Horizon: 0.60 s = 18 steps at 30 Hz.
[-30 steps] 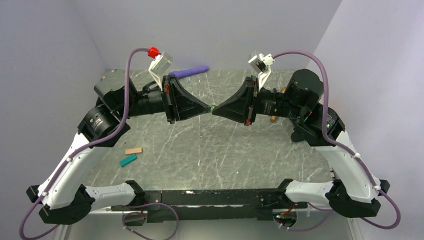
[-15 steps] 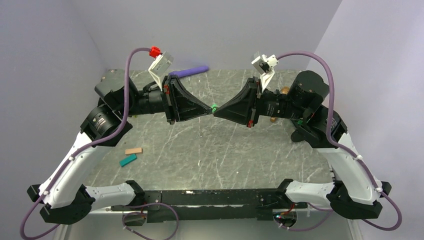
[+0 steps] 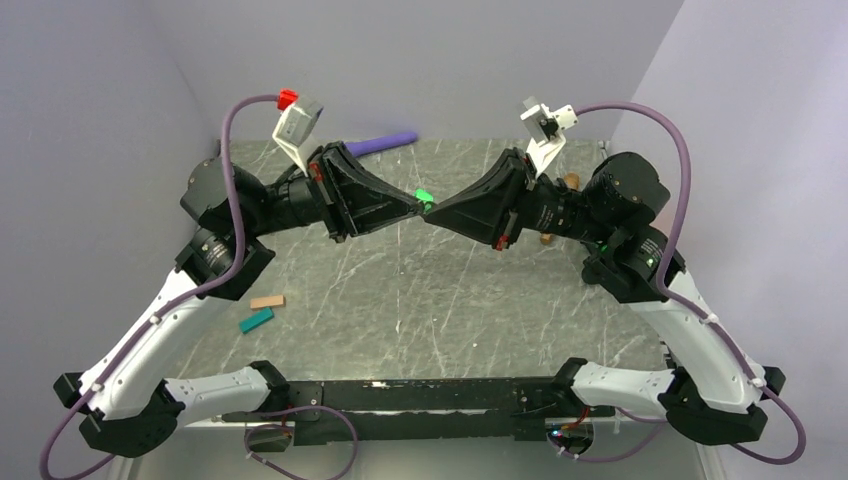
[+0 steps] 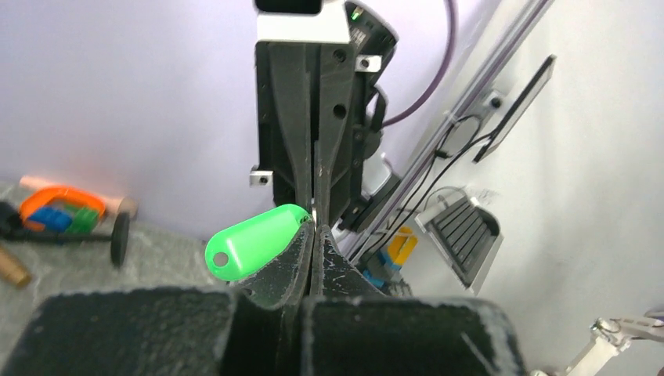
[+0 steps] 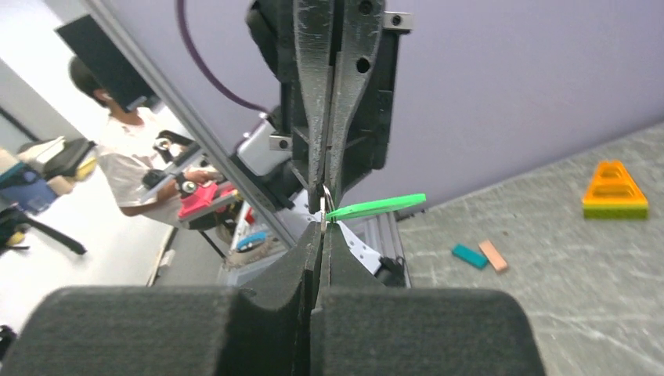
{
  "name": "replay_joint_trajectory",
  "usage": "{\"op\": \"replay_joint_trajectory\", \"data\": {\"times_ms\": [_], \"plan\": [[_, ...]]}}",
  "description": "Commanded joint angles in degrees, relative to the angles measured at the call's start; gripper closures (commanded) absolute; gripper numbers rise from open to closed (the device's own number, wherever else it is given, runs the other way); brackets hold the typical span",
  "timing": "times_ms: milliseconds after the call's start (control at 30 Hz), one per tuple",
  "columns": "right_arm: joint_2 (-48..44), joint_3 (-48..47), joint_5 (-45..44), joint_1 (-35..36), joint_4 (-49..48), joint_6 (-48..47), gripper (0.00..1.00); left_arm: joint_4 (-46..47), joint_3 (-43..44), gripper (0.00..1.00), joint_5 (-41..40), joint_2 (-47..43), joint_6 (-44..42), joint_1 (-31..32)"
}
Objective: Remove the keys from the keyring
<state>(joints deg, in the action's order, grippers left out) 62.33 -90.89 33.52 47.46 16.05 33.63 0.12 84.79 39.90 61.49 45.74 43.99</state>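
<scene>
The keys numbered one: a small flat bright-green oblong, held in the air above the table, just above the centre of the top view. There it pointed up and left from the spot where the two gripper tips met. In the left wrist view the keys ran their long axis from the frame's centre down to the lower left, the broad rounded end with its one small hole lowest. In the right wrist view the keys showed edge-on as a thin sliver, nearly level, rising a little to the right.

Its narrow end sat at a thin bit of bright wire, the keyring, between the tips. The left gripper and the right gripper met nose to nose, each with its jaws pressed fully together. Which pair pinched the wire could not be told.

Lower left in the top view lay one tan block and one teal block, near each other on the marbled grey surface. One purple stick lay at the back edge. One orange and green stepped toy stood at the right of the right wrist view
</scene>
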Motion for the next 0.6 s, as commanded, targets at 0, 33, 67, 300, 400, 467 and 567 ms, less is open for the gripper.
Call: {"op": "replay_joint_trajectory", "data": {"times_ms": [0, 33, 67, 300, 400, 467, 567], "plan": [[4.1, -0.6, -0.5, 0.2, -9.3, 4.0, 1.0, 13.7, 0.4, 1.0, 4.9, 1.7, 8.3, 1.0], [4.4, -1.1, -0.4, 0.2, -9.4, 4.0, 1.0, 15.6, 0.2, 1.0, 5.3, 1.9, 9.3, 1.1], [4.7, -1.4, -0.3, 0.2, -9.5, 4.1, 1.0, 16.6, 0.1, 1.0, 5.4, 2.0, 10.0, 1.1], [4.9, -2.0, -0.8, 0.2, -12.6, 5.7, 1.0, 15.8, -0.2, 1.0, 4.6, 1.8, 9.1, 1.1], [5.4, -2.4, -0.7, 0.2, -13.0, 5.9, 1.0, 18.2, -1.4, 1.0, 4.3, 1.9, 10.6, 1.1], [5.3, -2.0, -1.1, 0.2, -13.8, 6.2, 1.0, 20.4, -2.9, 1.0, 3.3, 1.5, 11.6, 1.3], [4.9, -1.5, -2.9, 0.2, -14.8, 6.5, 1.0, 23.3, -5.9, 1.0, -0.4, 0.6, 12.2, 2.1]]}}
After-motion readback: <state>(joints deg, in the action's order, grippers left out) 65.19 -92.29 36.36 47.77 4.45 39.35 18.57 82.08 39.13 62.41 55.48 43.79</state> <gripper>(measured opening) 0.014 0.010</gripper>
